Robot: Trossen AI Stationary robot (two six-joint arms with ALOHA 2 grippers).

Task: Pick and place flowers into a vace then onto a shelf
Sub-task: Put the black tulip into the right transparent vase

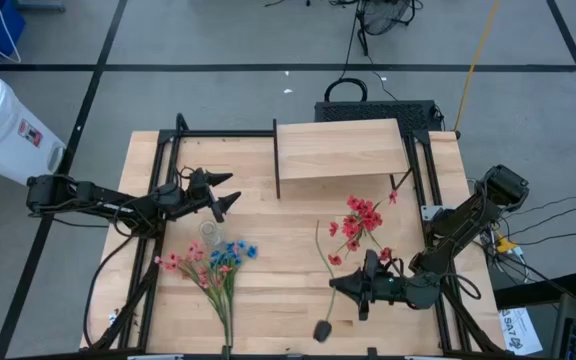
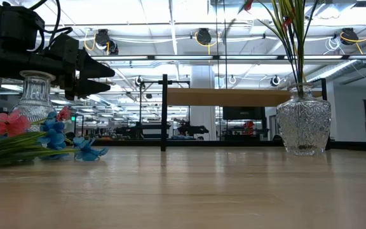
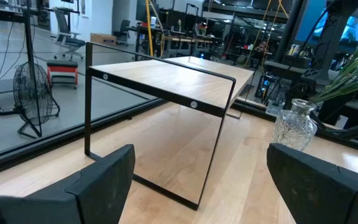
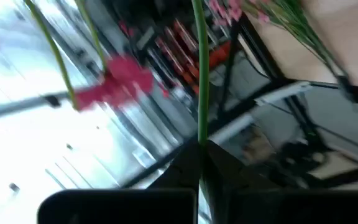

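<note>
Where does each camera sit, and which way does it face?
High: overhead, straight down on the table; both arms, left tool open, right tool shut.
Low: tabletop height, facing the shelf; left tool upper left.
Left wrist: past its own fingers toward shelf and vase.
Right wrist: along its fingers at the green stem they clamp.
Shared: shelf in high, low, left wrist.

The worktop (image 1: 288,290) is pale wood with a smooth, satin finish and visible plank grain. The shelf (image 3: 185,78) has the same light wood board, matt on top, carried on thin black metal legs with small bright fasteners. Two vases are clear cut glass with a faceted, glittering surface: one (image 2: 304,124) holding stems, the other (image 2: 35,95) smaller. The flowers (image 1: 213,262) look like cloth petals on plastic green stems. Both grippers, left gripper (image 3: 197,180) included, are matt black plastic.
</note>
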